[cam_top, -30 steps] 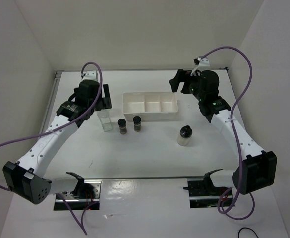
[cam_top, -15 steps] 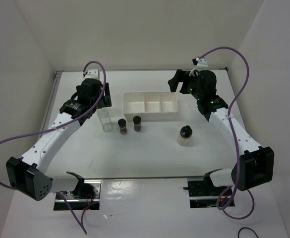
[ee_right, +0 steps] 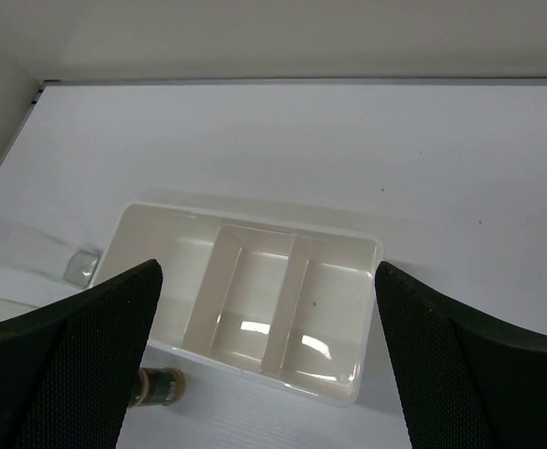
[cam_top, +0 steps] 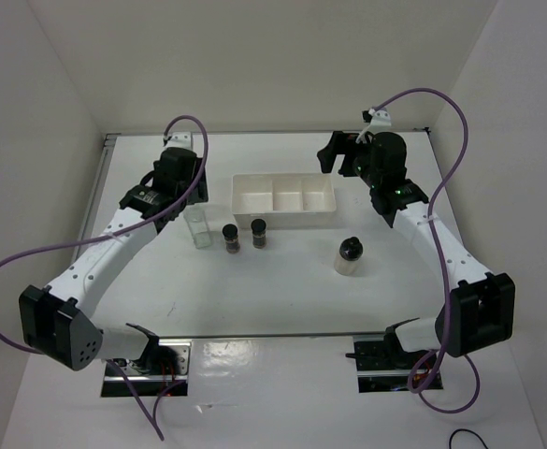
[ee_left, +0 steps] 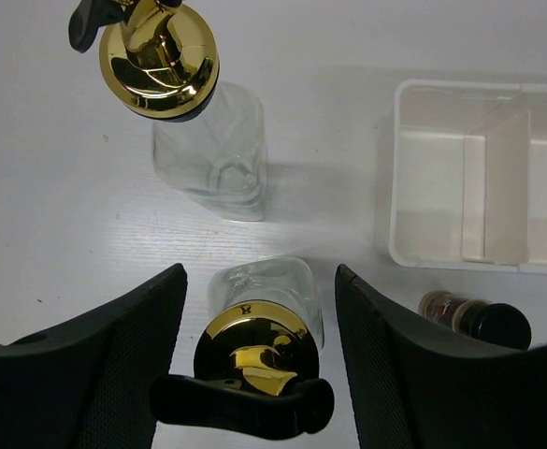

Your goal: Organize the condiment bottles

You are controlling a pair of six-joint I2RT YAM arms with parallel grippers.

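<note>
Two tall clear glass bottles with gold tops show in the left wrist view. One bottle (ee_left: 254, 360) stands between the fingers of my left gripper (ee_left: 259, 355), which is open with a thin gap on each side. The other bottle (ee_left: 165, 65) stands just beyond it. From above, my left gripper (cam_top: 196, 192) hangs over the one tall bottle that shows (cam_top: 198, 227). Two small dark jars (cam_top: 231, 238) (cam_top: 260, 233) stand in front of the tray, and a squat pale jar (cam_top: 349, 256) stands further right. My right gripper (cam_top: 334, 154) is open and holds nothing.
A white divided tray (cam_top: 283, 184) lies at the table's middle back, its compartments bare; it also fills the right wrist view (ee_right: 367, 248). White walls close in the table on the left, back and right. Purple cables loop off both arms.
My left gripper's jaws have narrowed around the tall bottle, and the left wrist has shifted slightly away from the base. The right arm has barely moved.
</note>
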